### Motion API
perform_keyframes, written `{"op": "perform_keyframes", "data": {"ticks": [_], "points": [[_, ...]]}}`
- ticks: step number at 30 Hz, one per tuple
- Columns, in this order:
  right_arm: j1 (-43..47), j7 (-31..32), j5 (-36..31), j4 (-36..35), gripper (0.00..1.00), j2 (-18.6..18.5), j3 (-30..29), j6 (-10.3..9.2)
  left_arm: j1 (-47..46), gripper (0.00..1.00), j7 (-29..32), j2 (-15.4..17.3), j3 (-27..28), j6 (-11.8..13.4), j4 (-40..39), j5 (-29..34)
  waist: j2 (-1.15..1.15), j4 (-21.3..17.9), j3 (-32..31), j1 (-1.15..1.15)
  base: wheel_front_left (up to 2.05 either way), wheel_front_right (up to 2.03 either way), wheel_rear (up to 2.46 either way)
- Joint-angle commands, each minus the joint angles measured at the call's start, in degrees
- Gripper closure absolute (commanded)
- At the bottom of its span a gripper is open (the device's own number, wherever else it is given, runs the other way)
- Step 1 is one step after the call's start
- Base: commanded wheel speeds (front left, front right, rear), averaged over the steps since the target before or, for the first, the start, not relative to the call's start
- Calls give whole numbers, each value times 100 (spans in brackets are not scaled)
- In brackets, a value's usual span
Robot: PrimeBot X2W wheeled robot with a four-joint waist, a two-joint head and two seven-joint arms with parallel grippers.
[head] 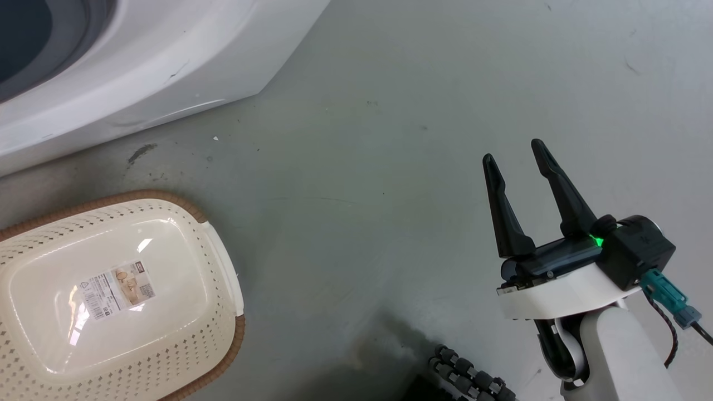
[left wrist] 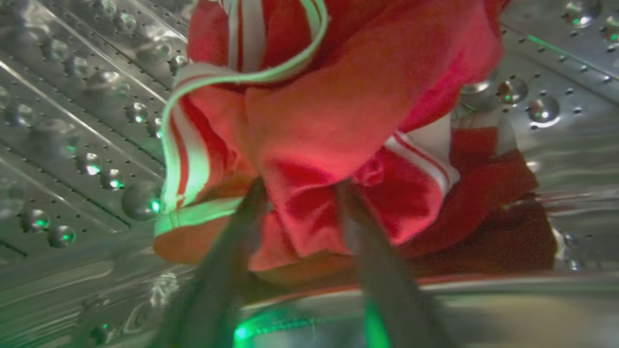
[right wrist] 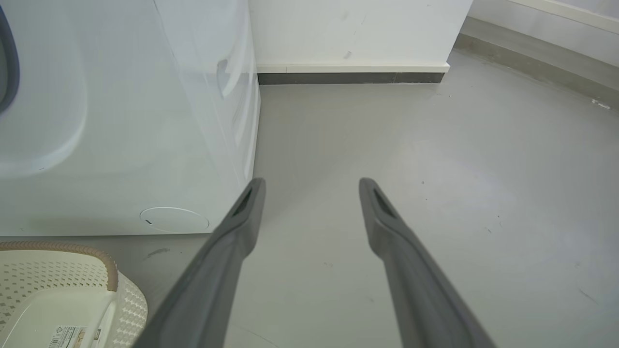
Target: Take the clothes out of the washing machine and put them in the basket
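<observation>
Left wrist view puts me right inside the machine. The left gripper (left wrist: 302,191) has its two fingers spread, and a fold of the clothes (left wrist: 338,96) bulges between the tips. It seems to touch them, as far as the blur lets me judge, but I would not call it pinched yet. Just beyond the tips the red bundle with its white stripes and trim heaps up against the drum (left wrist: 72,121), whose dimpled, perforated steel curves away on both sides of the fingers. I cannot tell how many pieces are in that heap. From the head view, the right gripper (head: 513,151) hangs over bare floor (head: 362,167) with its fingers spread wide and nothing between them. Well off to its left stands the basket (head: 128,193), holding no garment, just a paper label (head: 117,289) on its bottom. Beyond the basket, farther ahead and to the left of that gripper, is the white front of the machine (head: 167,67), with the grey ring of its porthole at the corner. By my reckoning the job is at its very start: every bit of red I can see lies in the drum, and the first grab is only being lined up. What remains is to close on the cloth, draw it out through the porthole, carry it over to the basket, drop it in, and go back for whatever is left inside.
</observation>
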Motion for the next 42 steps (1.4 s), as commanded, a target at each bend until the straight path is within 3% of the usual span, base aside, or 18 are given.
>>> {"op": "perform_keyframes", "data": {"ticks": [1,7,13,22,35,42], "points": [[-52,-12,15,-49,0,14,-12,-4,162,100,23,58,58,79,-114,-65,0,0,11,-1,0,0,0],[-55,-12,-25,-26,0,14,-74,-5,504,100,-465,97,99,315,-709,-122,0,54,-78,-1,0,0,0],[-66,-11,-104,-16,0,14,-126,-5,907,100,-1322,-17,183,527,-1209,-245,0,189,-329,-1,0,0,0],[39,-12,-273,64,0,13,-266,-5,1728,100,-2551,-351,350,633,-1168,-580,0,399,-849,-1,0,0,0],[507,-12,-578,233,0,11,-487,-5,2947,100,-4805,-1148,449,698,-555,-966,0,980,-2270,-1,0,0,0],[843,-6,-758,344,0,8,-642,-5,3524,100,-5375,-1636,313,622,-358,-1021,0,1366,-3071,-1,0,0,0]]}}
